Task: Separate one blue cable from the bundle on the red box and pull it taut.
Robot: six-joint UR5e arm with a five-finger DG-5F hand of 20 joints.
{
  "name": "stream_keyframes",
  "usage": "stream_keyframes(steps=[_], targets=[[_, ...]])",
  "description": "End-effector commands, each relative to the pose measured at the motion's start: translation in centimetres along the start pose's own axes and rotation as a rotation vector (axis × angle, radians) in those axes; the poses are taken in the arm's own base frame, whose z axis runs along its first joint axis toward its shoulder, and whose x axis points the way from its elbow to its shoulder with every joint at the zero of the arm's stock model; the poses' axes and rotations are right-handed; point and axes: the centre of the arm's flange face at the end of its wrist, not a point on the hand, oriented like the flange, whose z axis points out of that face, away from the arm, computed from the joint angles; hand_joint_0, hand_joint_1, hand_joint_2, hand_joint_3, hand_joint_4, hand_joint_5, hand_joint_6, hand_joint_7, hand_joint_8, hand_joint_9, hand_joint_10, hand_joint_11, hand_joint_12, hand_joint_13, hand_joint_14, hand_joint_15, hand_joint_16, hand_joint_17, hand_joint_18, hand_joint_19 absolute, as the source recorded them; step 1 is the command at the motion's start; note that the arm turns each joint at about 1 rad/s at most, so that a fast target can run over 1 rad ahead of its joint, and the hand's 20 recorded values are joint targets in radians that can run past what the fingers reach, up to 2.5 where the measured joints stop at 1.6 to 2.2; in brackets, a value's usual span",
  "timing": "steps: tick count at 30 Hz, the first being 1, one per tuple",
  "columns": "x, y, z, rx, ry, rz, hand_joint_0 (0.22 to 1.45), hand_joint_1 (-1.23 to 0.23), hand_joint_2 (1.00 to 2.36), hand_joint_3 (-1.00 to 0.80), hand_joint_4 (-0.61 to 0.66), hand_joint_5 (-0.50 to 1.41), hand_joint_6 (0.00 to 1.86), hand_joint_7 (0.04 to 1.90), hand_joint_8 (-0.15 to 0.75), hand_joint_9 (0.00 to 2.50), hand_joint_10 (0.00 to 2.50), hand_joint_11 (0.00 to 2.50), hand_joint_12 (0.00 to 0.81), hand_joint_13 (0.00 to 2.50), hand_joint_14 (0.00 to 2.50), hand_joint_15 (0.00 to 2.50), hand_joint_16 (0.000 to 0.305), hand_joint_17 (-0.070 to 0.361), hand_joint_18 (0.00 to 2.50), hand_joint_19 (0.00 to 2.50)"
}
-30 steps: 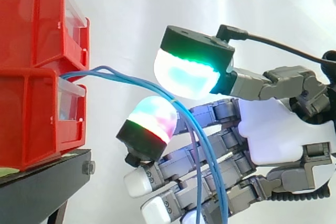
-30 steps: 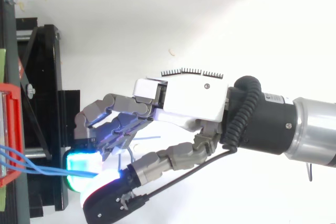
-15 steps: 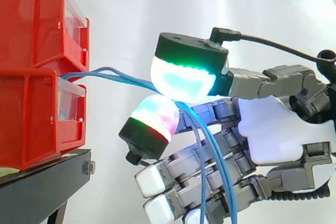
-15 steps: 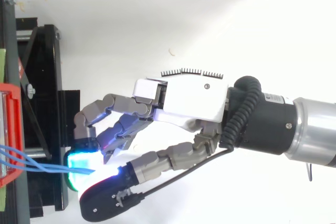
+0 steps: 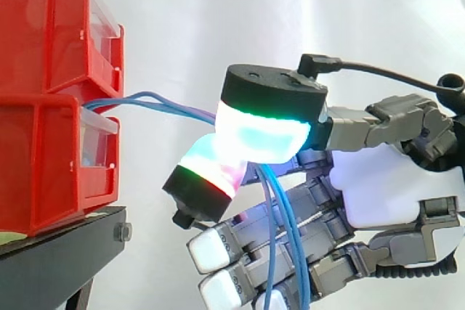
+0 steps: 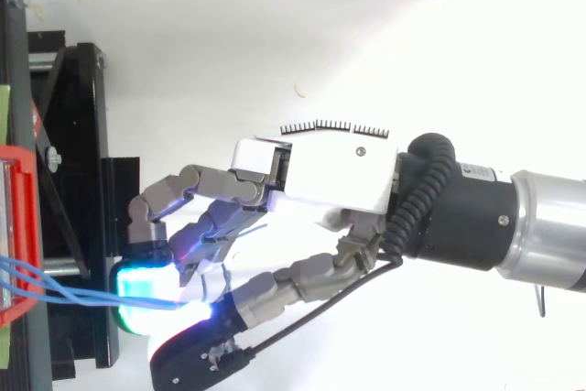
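Observation:
A few thin blue cables [image 5: 156, 99] leave the lower red bin [image 5: 43, 157] at the left and run rightwards in a shallow arc to my hand [image 5: 378, 186]. They pass between the green-white glowing thumb pad [image 5: 261, 132] and a red-magenta finger pad [image 5: 211, 165], which press together on them. Past the pinch the cables hang straight down in front of the other fingers. I cannot tell whether one cable or more is pinched. From above, the hand [image 6: 320, 176] reaches left and the cables [image 6: 64, 295] stretch from the bin's rim [image 6: 18, 226] to the glowing pads.
A second red bin [image 5: 43, 27] is stacked on the lower one. Both rest on a black stand [image 5: 58, 259] with a bolt at its corner, seen from above as a dark frame [image 6: 82, 180]. A white curtain hangs behind.
The thumb pad has come down and slightly right onto the finger pad, closing the gap over the blue cables. The cables' arc near the pads has flattened a little.

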Motion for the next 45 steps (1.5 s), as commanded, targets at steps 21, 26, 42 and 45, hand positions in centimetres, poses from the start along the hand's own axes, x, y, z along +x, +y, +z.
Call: stream_keyframes(steps=[21, 26, 42, 45], targets=[[-0.04, -0.04, -0.01, 0.0, -0.004, 0.0, 0.52, -0.6, 1.0, -0.5, 0.05, -0.18, 0.78, 1.17, 0.264, 0.83, 0.02, 0.51, 0.35, 0.8, 0.02, 0.47, 0.058, 0.13, 0.62, 0.7], [-0.01, 0.03, 0.02, -0.001, -0.002, 0.0, 0.48, -0.58, 1.0, -0.5, 0.06, -0.17, 0.77, 1.16, 0.281, 0.83, 0.01, 0.5, 0.368, 0.8, 0.02, 0.46, 0.061, 0.137, 0.64, 0.69], [-0.01, 0.03, 0.02, -0.001, -0.002, 0.0, 0.56, -0.6, 1.06, -0.16, 0.11, -0.17, 0.77, 1.06, 0.321, 0.86, 0.01, 0.46, 0.408, 0.85, 0.01, 0.43, 0.072, 0.162, 0.71, 0.66], [-0.01, 0.03, 0.02, -0.001, -0.002, 0.0, 0.56, -0.65, 1.06, -0.15, 0.12, -0.16, 0.77, 1.08, 0.324, 0.85, 0.01, 0.47, 0.413, 0.84, 0.01, 0.43, 0.072, 0.163, 0.71, 0.66]])
